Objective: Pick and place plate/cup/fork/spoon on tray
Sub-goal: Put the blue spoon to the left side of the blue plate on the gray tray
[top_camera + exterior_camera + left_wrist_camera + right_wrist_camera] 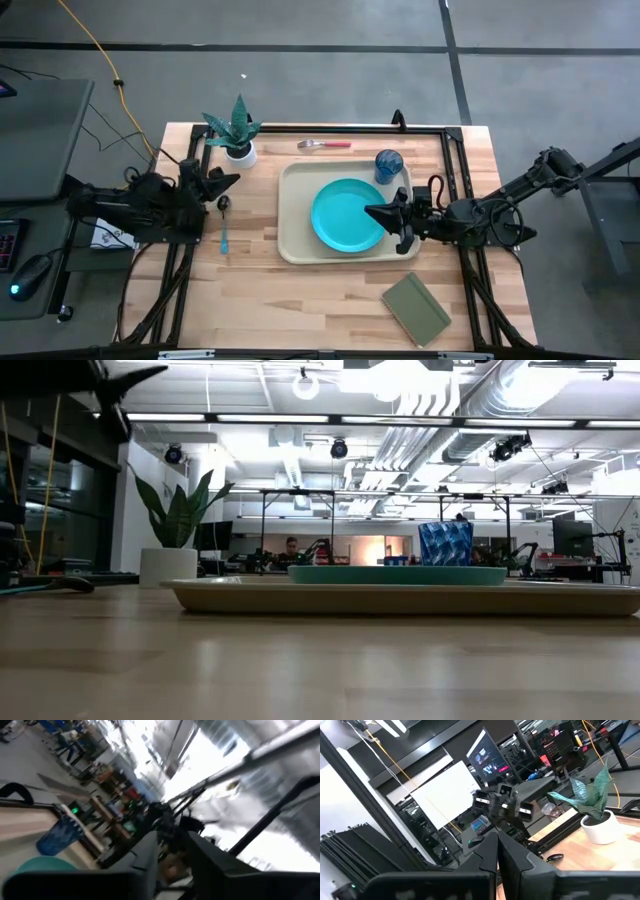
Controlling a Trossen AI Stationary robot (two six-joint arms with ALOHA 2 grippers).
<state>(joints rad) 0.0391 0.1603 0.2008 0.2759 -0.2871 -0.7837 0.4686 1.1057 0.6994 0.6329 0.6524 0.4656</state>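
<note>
The turquoise plate (pixel 348 215) lies flat on the beige tray (pixel 296 240) in the middle of the table. The blue cup (pixel 388 164) stands upright in the tray's far right corner. On the bare table beyond the tray's far rim lies the red-handled fork (pixel 325 145). The blue-handled spoon (pixel 224 228) lies left of the tray, bowl toward the far edge. My left gripper (pixel 232 180) hangs open and empty in the air above the spoon's bowl end. My right gripper (pixel 371 212) is shut and hovers over the plate's right edge, holding nothing.
A potted plant (pixel 238 135) stands at the far left, close to my left gripper. A dark green notebook (pixel 416 308) lies at the near right. Black frame rails (pixel 455 150) run along the table's far and side edges. Bare wood lies between the tray and the near edge.
</note>
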